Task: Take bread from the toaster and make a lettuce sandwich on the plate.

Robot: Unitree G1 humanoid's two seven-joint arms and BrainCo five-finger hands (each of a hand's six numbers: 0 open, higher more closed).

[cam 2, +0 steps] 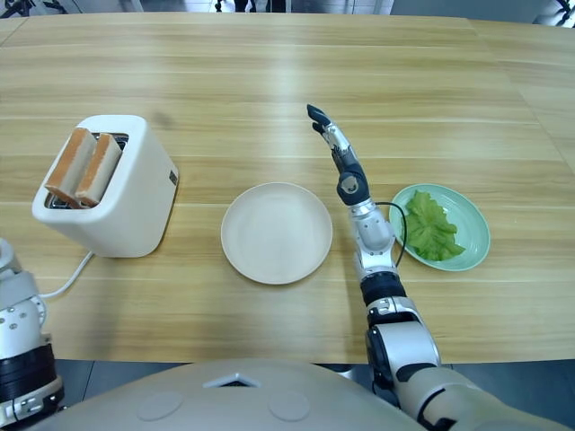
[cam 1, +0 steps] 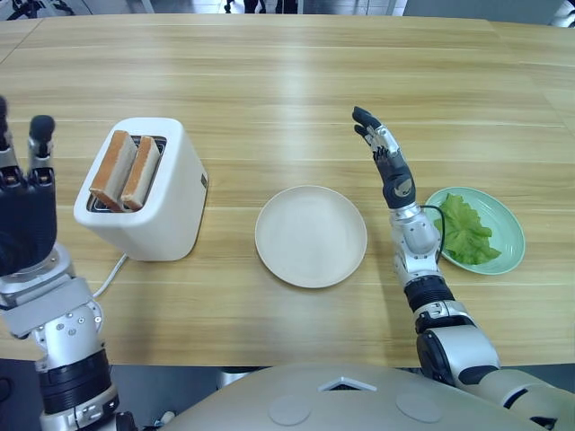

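A white toaster [cam 1: 153, 197] stands on the left of the wooden table with two bread slices [cam 1: 126, 169] sticking out of its slots. In the middle lies an empty cream plate [cam 1: 311, 235]. Lettuce leaves [cam 1: 465, 228] rest on a green plate [cam 1: 508, 224] at the right. My right hand [cam 1: 382, 151] is raised between the two plates, fingers extended and holding nothing. At the left edge, my left hand [cam 1: 25, 202] is held up beside the toaster, fingers straight, with nothing in it.
The toaster's white cord [cam 1: 110, 275] runs off behind my left arm. The far half of the table [cam 1: 287, 63] is bare wood.
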